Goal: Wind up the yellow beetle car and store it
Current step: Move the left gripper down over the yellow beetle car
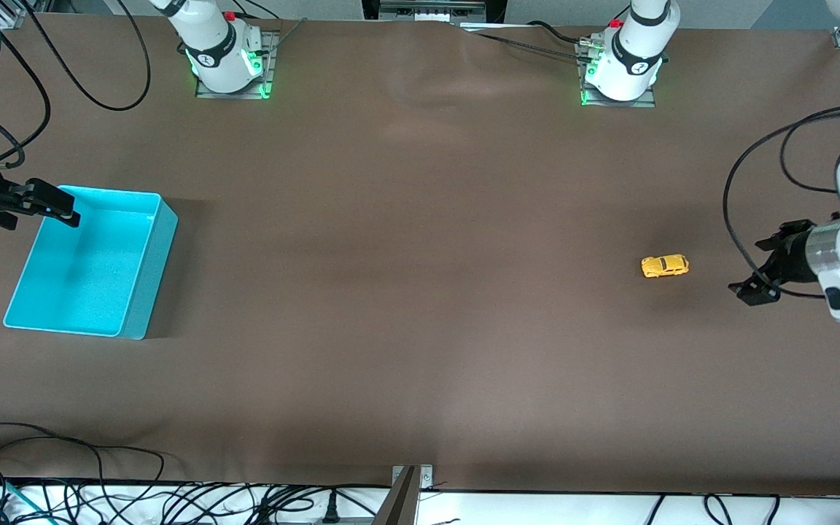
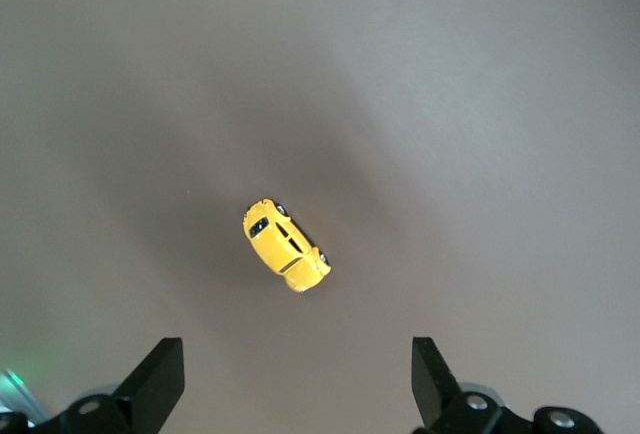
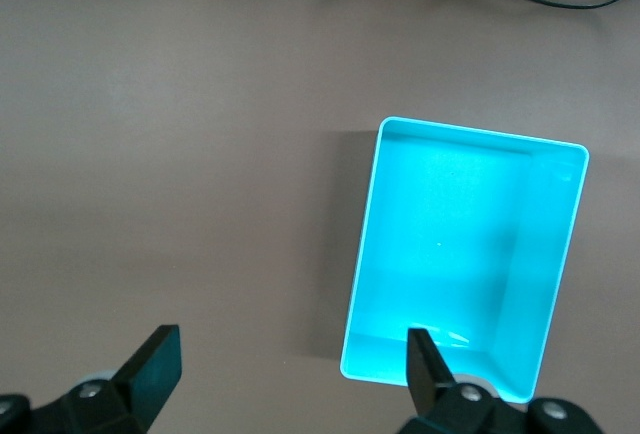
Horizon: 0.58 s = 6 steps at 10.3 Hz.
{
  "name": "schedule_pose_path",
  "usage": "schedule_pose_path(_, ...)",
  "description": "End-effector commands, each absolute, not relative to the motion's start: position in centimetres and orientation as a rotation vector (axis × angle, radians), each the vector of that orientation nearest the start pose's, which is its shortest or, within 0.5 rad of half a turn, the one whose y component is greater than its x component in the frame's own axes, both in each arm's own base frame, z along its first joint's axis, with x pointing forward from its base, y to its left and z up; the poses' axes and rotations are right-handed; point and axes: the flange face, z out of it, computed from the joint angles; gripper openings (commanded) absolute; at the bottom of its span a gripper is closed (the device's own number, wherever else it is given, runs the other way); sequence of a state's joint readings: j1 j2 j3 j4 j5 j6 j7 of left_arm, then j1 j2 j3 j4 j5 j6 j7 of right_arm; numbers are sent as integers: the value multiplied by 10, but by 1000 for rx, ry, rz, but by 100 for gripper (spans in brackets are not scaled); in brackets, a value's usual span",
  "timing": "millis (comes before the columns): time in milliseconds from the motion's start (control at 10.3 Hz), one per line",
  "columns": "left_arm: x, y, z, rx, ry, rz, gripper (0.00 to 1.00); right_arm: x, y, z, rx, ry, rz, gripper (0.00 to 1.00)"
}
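Front view: the yellow beetle car sits on the brown table toward the left arm's end. The left gripper hovers beside it, and the right gripper hangs over the turquoise bin's rim.

Left wrist view: the fingers are spread wide and hold nothing, with the car on the table below.

Right wrist view: the fingers are also spread wide and hold nothing above the bin.

white arms with black tools, black cables, green-lit bases.

One tiny bright yellow toy beetle car lies on the brown table — and one open turquoise plastic bin. Two black two-finger grippers — the left gripper and the right gripper.
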<state>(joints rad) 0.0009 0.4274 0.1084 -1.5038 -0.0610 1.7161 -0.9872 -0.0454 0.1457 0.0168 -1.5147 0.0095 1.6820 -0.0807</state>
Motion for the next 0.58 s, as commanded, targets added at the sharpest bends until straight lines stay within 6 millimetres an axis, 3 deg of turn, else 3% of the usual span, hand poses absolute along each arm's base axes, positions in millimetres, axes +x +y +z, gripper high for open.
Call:
schedule_pose_path(0,669,56,359,-2255,-2002,282,100,608,-18,582,-3116,-71,-45,100)
schedule_pose_path(194,661,53,324,-2109,-2148,255,100,608,-18,582,-3113,-72,-46,100)
schedule_pose_path(485,636,41,286,-2080,-2149,254,100,608,-18,582,-3112,-70,-41,100)
